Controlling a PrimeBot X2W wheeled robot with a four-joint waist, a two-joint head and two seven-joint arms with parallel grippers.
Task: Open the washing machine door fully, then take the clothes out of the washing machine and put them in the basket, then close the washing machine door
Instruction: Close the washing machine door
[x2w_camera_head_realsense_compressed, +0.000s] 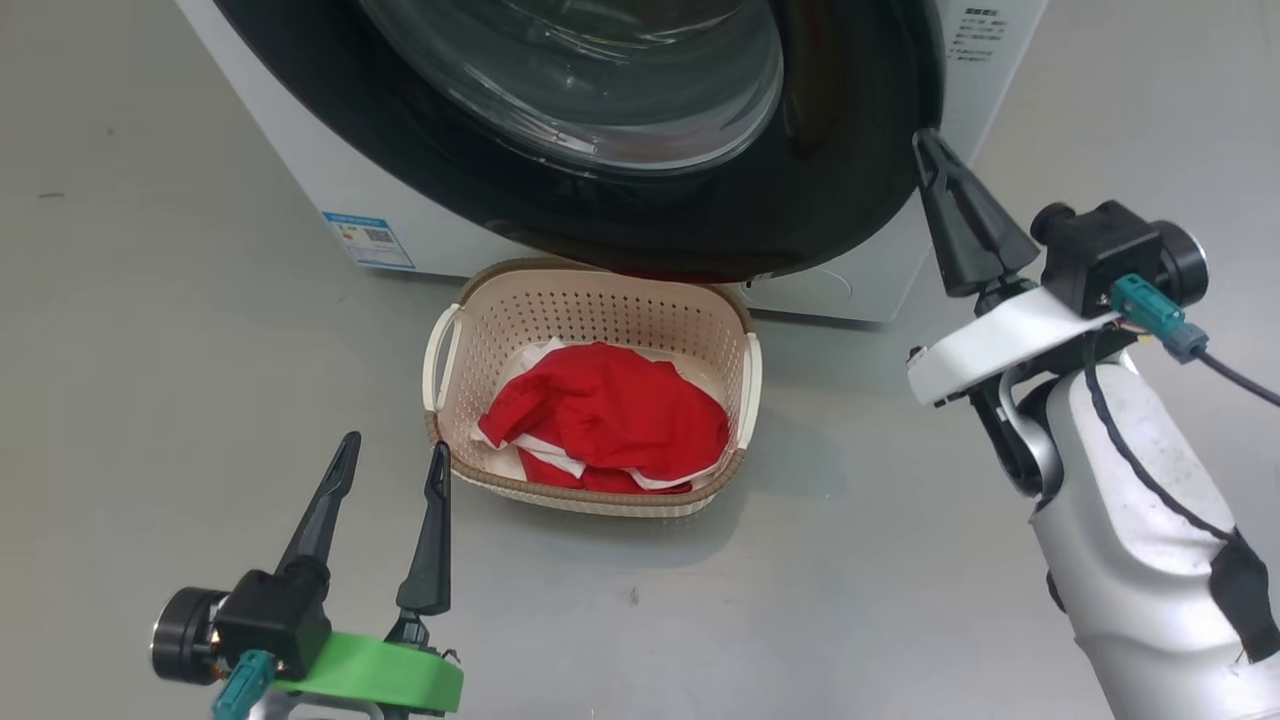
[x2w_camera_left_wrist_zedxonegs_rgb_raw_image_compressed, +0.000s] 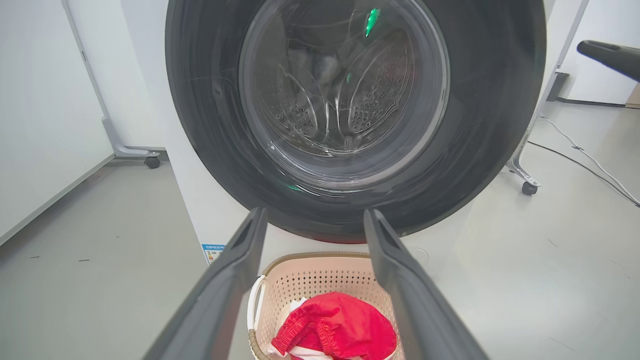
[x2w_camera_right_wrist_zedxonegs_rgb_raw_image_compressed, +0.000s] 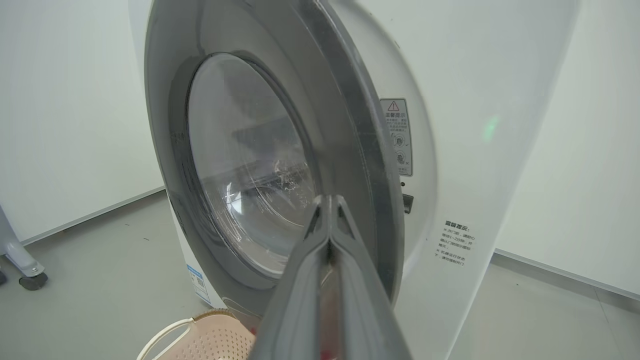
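1. Out on the grey floor (x2w_camera_head_realsense_compressed: 150, 450), the white washing machine (x2w_camera_head_realsense_compressed: 300, 170) takes the top of the head view, with a blue sticker (x2w_camera_head_realsense_compressed: 368, 240) low on its front.
2. From the left wrist view, a wheeled frame leg (x2w_camera_left_wrist_zedxonegs_rgb_raw_image_compressed: 529, 187) stands off to the machine's right, another shows behind it on the left, and a pale cable (x2w_camera_left_wrist_zedxonegs_rgb_raw_image_compressed: 585, 155) trails across the floor.
3. And here's the obstacle: the door (x2w_camera_head_realsense_compressed: 400, 150), black rim and bulging glass, sits across the opening.
4. The right wrist view shows its free edge standing just off the white front, so it is nearly closed but not latched. A latch slot (x2w_camera_right_wrist_zedxonegs_rgb_raw_image_compressed: 407, 203) and a warning label (x2w_camera_right_wrist_zedxonegs_rgb_raw_image_compressed: 397, 136) are in sight just past that edge.
5. Through the glass you catch the perforated steel drum (x2w_camera_left_wrist_zedxonegs_rgb_raw_image_compressed: 370, 95); reflections hide what, if anything, lies in it.
6. The right end effector (x2w_camera_head_realsense_compressed: 925, 140) has its fingers pressed tight together and grips nothing. Its tips are right at the door's free edge; whether they touch it, I cannot tell.
7. The left end effector (x2w_camera_head_realsense_compressed: 395, 442) is spread wide and empty, well above the floor just left of the basket, pointing at the machine.
8. The basket (x2w_camera_head_realsense_compressed: 600, 300) sits on the floor directly before the machine, its back rim under the door's lowest curve.
9. Inside it are the clothes (x2w_camera_head_realsense_compressed: 610, 415), a red heap with white parts showing at the edges, lying below the rim.
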